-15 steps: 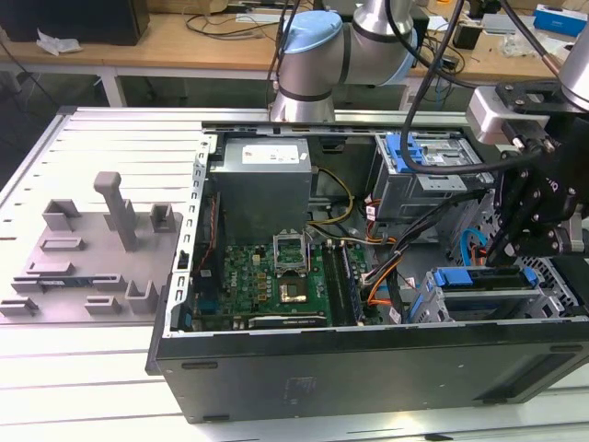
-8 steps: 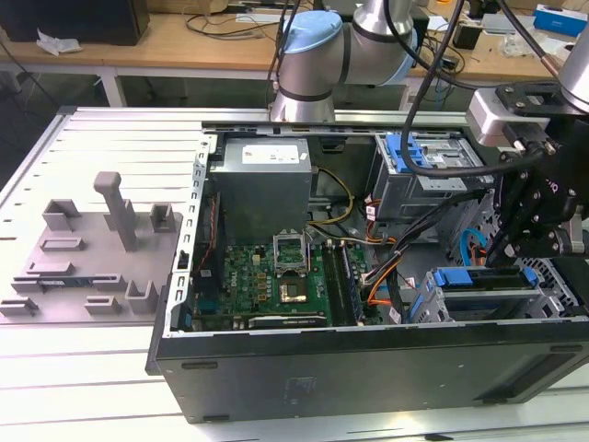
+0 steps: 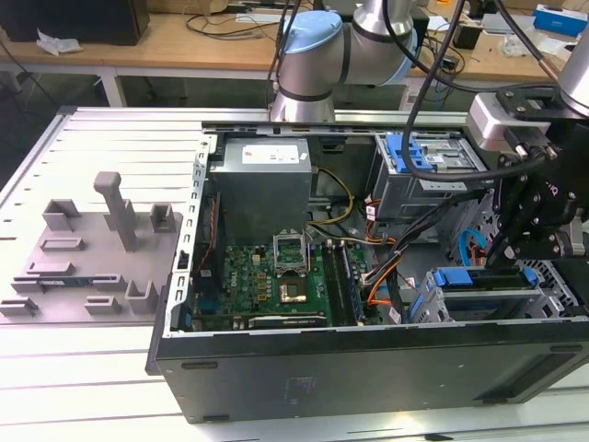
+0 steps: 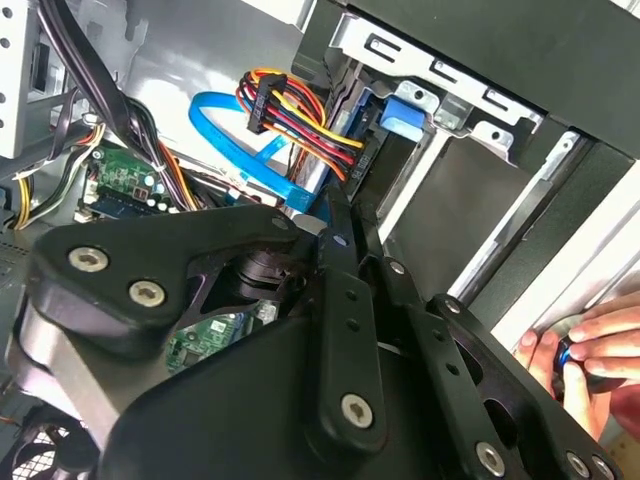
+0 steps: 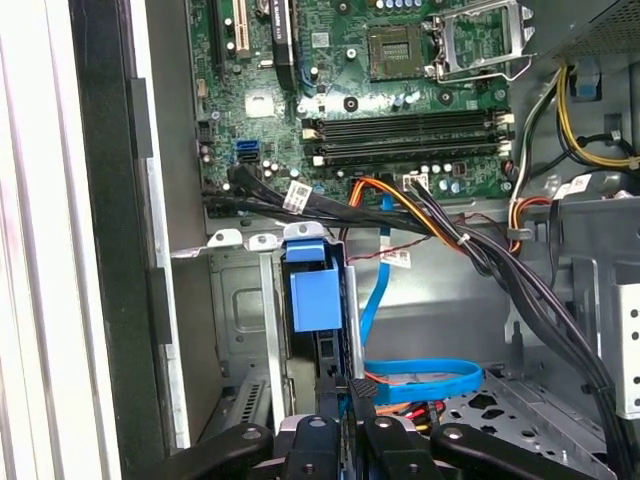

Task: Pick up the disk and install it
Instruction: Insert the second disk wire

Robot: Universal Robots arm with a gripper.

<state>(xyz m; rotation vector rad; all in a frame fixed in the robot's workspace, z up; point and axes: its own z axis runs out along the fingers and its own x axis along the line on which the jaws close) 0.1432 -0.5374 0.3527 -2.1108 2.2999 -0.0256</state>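
In the exterior view, an open computer case (image 3: 368, 368) lies on the counter (image 3: 74, 387). The arm reaches down to about three o'clock of the motherboard (image 3: 267, 276), where the tool (image 3: 538, 230) hangs over the drive bays. The disk (image 3: 479, 278) sits there in its blue bracket, at the mouth of the bay cage.

In the second wrist view, the tool (image 4: 340, 230) stands close in front of the bay, and the disk's blue tab (image 4: 405, 115) shows in the metal cage beside a blue data cable (image 4: 225, 110). A person's hands hold a small dark device beyond the case's edge.

In the first wrist view, the disk (image 5: 310, 300) stands edge-on in its slot, directly ahead of the tool (image 5: 345, 405). I cannot tell whether the tool is clenched on it or released.

The disk is likely stiff, dense and sensitive to knocks, with smooth metal faces. The bracket's long plastic edges look like the safest hold, away from the connectors.
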